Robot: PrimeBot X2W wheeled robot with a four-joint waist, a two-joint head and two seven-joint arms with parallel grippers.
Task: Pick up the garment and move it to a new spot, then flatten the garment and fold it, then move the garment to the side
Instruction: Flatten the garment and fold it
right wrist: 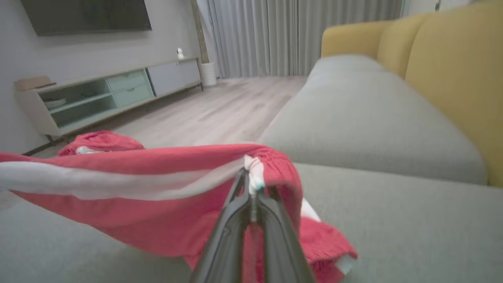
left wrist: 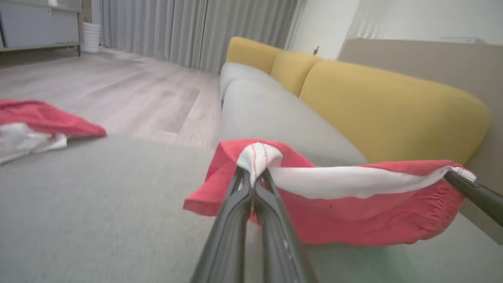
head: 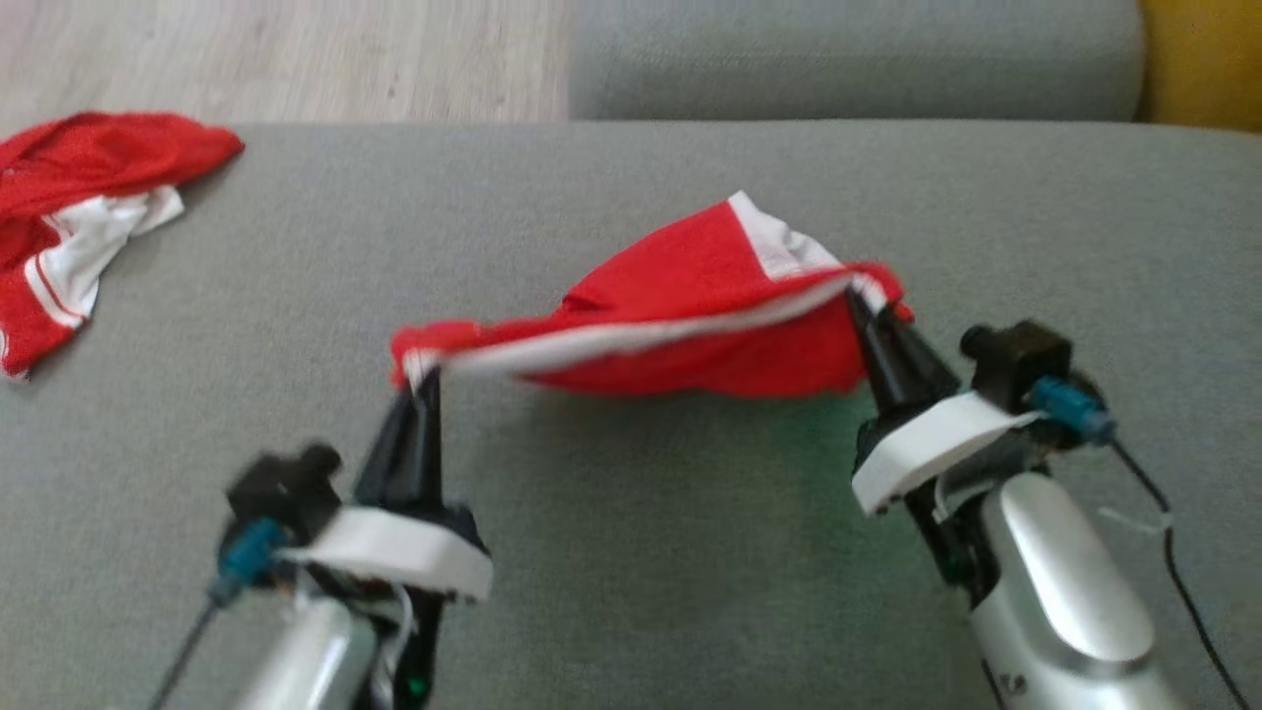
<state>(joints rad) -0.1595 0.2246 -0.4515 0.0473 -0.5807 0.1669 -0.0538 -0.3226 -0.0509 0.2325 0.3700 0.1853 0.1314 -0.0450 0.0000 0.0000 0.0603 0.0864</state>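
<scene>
Garment (head: 690, 316), red with a white band, hangs stretched between both claws over the grey cushion (head: 631, 572). Left gripper (head: 419, 380) has its fingers pressed together on the band's left corner. The right gripper (head: 860, 301) is clamped on the opposite corner, farther up the head view. Red cloth sags beneath the taut band; whether its lower edge touches the cushion, I cannot tell. A second red-and-white garment (head: 69, 207) lies crumpled well apart, at the cushion's far left edge.
</scene>
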